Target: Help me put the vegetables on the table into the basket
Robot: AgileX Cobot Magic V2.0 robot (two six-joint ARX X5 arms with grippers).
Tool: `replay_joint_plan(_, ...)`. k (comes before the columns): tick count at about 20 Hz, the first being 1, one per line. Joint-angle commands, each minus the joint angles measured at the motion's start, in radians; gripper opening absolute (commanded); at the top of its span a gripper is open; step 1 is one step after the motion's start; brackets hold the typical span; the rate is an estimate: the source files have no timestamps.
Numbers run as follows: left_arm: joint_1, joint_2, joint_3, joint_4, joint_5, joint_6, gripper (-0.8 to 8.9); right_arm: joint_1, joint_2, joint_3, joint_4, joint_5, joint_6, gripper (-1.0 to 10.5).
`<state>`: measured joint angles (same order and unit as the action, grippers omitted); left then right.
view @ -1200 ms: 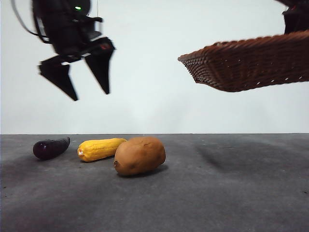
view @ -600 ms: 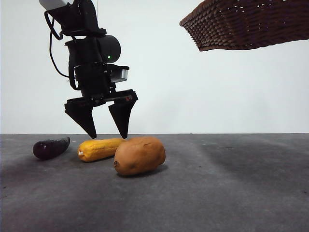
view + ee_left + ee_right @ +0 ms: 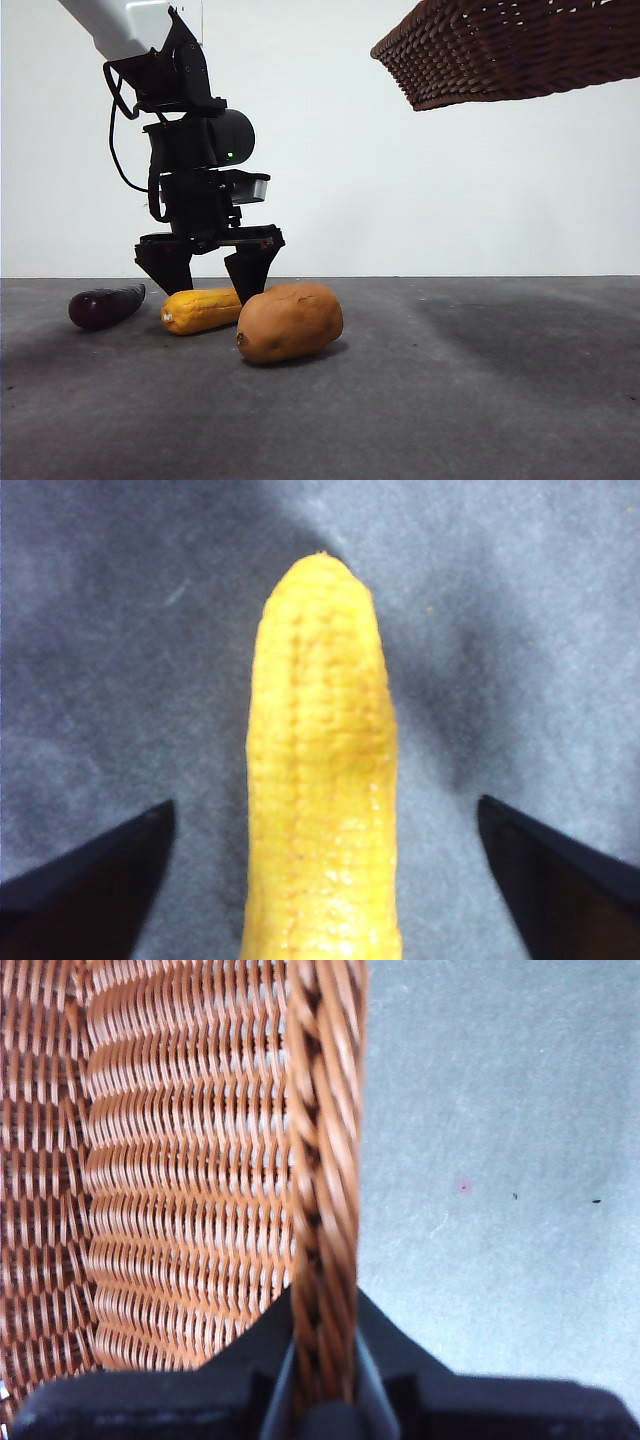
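The left gripper [image 3: 208, 283] straddles the yellow ridged corn cob [image 3: 201, 309], jaws spread apart, beside the rounded tan-brown potato [image 3: 290, 321]. The right gripper [image 3: 322, 1380] clamps the braided rim of the brown woven wicker basket [image 3: 510, 55], held high above.

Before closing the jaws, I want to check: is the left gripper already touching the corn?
Apart. In the left wrist view, grey table shows between the corn and each jaw of the left gripper.

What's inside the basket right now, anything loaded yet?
The basket is held aloft by the right gripper. Its visible weave is bare; the rest is out of view. The eggplant, corn and potato all lie on the table.
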<state>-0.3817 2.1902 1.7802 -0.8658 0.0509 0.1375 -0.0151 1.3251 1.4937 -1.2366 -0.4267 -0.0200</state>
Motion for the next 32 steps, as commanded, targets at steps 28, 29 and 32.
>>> replay_joint_plan(28, -0.206, -0.344, 0.009, -0.126, 0.211, -0.123, -0.09, 0.285, 0.327, -0.006, 0.137, 0.349, 0.233, -0.1)
replay_joint_plan(29, -0.218, -0.344, 0.009, -0.102, 0.21, -0.142, -0.09, 0.314, 0.344, -0.006, 0.156, 0.344, 0.247, -0.1)
replay_joint_plan(32, -0.219, -0.33, 0.009, -0.01, 0.21, -0.295, -0.08, 0.376, 0.35, -0.006, 0.213, 0.314, 0.288, -0.1)
